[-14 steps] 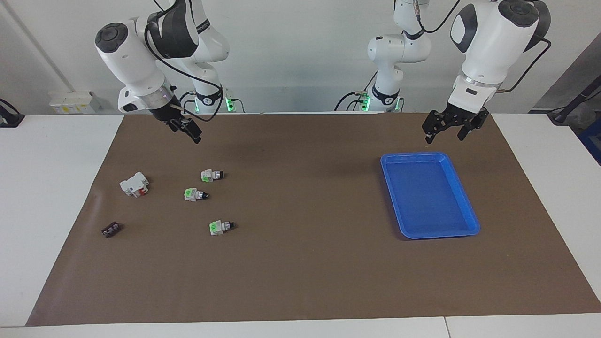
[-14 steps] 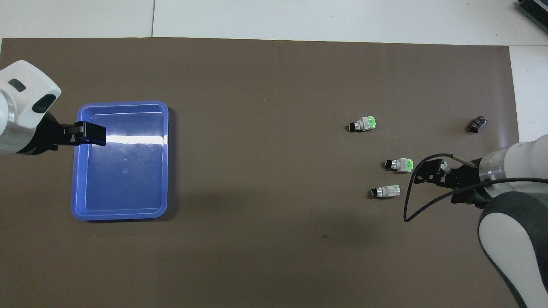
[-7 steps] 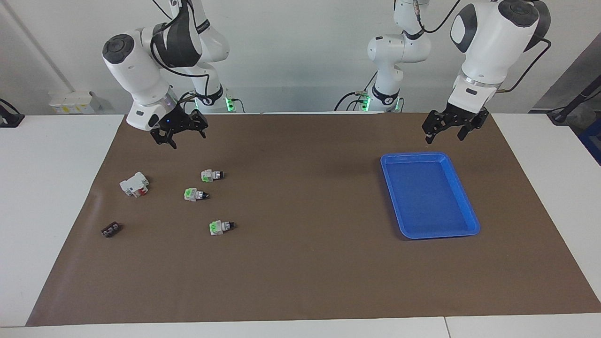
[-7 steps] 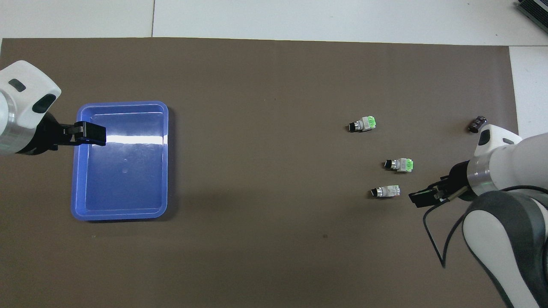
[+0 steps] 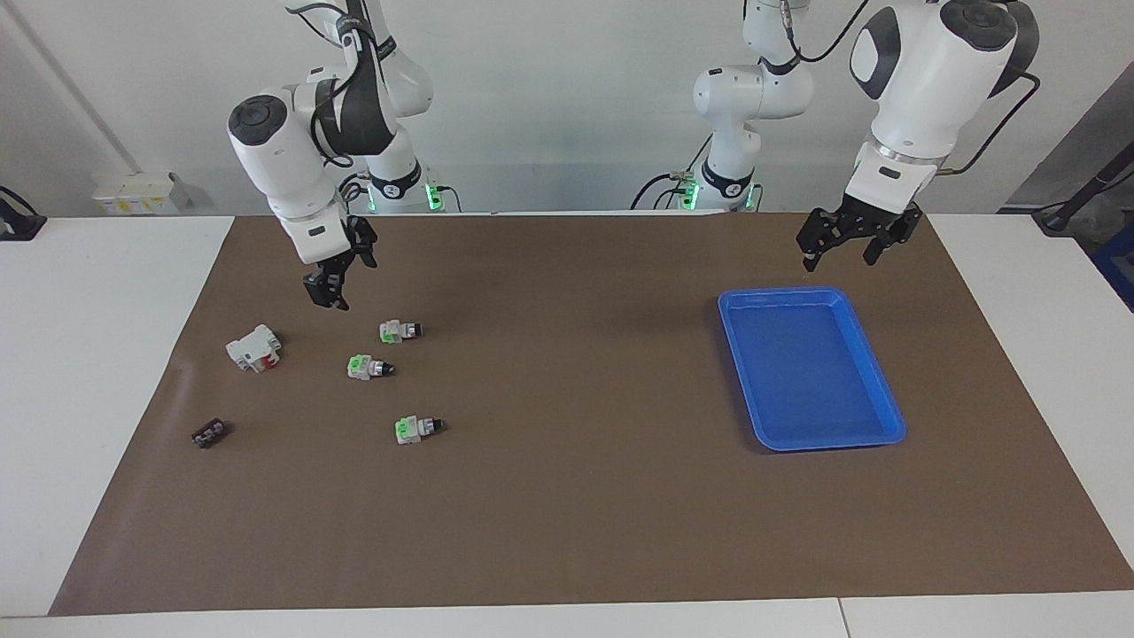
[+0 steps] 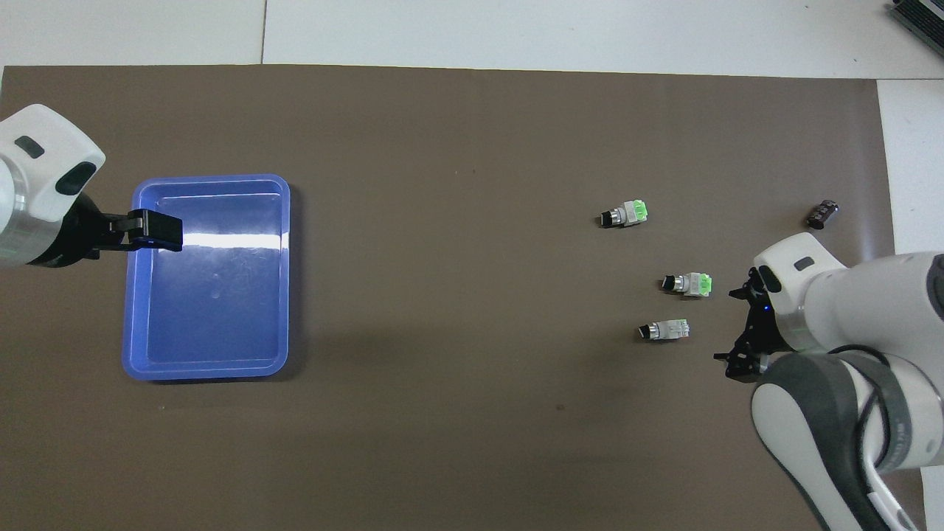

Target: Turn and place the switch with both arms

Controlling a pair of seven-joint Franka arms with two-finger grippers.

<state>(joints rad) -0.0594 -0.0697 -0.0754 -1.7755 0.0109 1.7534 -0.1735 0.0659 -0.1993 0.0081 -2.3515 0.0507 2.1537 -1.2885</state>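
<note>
Three small switches with green ends and black knobs lie on the brown mat: one nearest the robots (image 5: 400,331) (image 6: 664,330), a middle one (image 5: 368,366) (image 6: 687,283), and the farthest one (image 5: 416,429) (image 6: 623,214). My right gripper (image 5: 326,292) (image 6: 740,328) is open and empty. It hangs in the air over the mat beside the nearest switch, toward the right arm's end, touching nothing. My left gripper (image 5: 840,255) (image 6: 166,230) is open and empty, and waits raised over the blue tray's edge.
The blue tray (image 5: 733,350) (image 6: 214,179) sits at the left arm's end of the brown mat. A white block with a red part (image 5: 254,347) lies beside the switches and is hidden in the overhead view. A small black piece (image 5: 209,433) (image 6: 822,214) lies farther out.
My right arm has swung its wrist round and brought the gripper down and closer to the nearest switch. The left arm and all the objects have stayed still.
</note>
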